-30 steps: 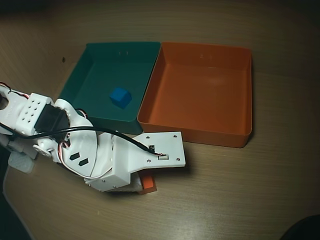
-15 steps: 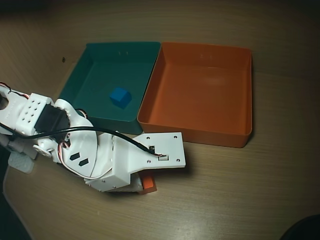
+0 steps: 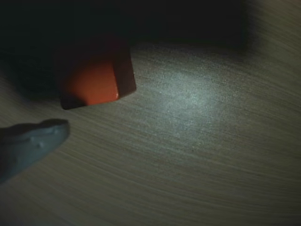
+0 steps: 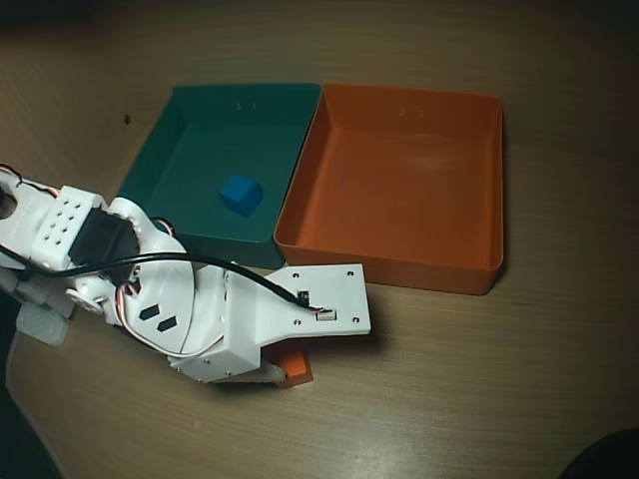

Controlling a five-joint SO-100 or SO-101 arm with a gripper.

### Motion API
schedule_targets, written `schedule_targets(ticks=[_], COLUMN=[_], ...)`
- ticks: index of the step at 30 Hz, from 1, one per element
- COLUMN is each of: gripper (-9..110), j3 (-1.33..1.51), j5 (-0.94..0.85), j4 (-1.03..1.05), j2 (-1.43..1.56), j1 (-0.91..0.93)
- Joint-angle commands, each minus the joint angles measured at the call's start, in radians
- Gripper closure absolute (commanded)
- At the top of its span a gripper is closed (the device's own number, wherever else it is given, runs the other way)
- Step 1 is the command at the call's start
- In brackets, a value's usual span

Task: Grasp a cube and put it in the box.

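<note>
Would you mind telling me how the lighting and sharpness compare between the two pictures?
The wrist view is dim and soft: a dark shadow swallows the top, the small orange cube is half shaded, and a pale glare patch sits on the wooden table. The overhead view is brighter and sharper, though its corners darken, and the arm hides most of the cube there.

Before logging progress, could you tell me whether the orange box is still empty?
Empty: in the overhead view the orange box shows only bare floor, while the orange cube lies outside on the table, beneath the arm.
</note>
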Motion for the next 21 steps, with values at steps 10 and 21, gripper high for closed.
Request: schedule_targets(ticks=[10, 21], gripper=[52, 52], j3=[-0.032, -0.069], j5=[-0.012, -0.015], j4=[-0.015, -0.017], j2=[0.029, -0.046], j1=[0.002, 0.023])
